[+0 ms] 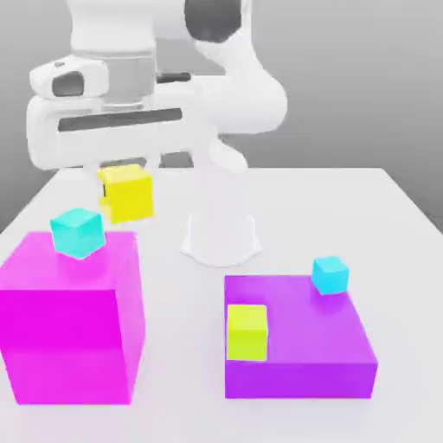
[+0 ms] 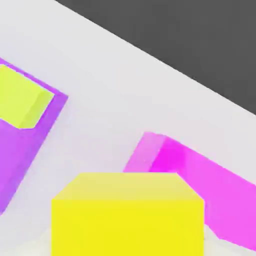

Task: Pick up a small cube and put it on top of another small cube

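No text, label, brand, number or sign can be read on anything in either view. The faces of the cubes and blocks are plain colour, and the robot's white casing bears no legible marking.
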### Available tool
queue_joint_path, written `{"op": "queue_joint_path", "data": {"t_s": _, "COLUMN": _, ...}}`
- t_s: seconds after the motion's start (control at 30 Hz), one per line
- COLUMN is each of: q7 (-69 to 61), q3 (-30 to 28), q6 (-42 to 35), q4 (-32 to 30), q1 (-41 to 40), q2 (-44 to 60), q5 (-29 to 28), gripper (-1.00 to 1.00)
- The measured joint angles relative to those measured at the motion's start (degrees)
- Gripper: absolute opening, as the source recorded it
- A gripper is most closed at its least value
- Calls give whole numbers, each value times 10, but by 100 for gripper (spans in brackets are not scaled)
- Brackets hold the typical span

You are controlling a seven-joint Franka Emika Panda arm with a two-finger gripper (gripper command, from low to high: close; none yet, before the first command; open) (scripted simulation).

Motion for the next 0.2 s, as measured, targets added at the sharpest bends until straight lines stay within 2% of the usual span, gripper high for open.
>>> {"op": "queue_joint_path", "data": {"t_s": 0.07, "q7": -13, "q3": -19, "q6": 36, "q4": -23, "q1": -11, "q2": 13, "q5": -6, "gripper": -100}}
{"op": "queue_joint_path", "data": {"t_s": 0.1, "q7": -15, "q3": -23, "q6": 50, "q4": -32, "q1": -14, "q2": 18, "q5": -7, "gripper": 100}}
{"op": "queue_joint_path", "data": {"t_s": 0.2, "q7": -15, "q3": -23, "q6": 50, "q4": -32, "q1": -14, "q2": 18, "q5": -7, "gripper": 100}}
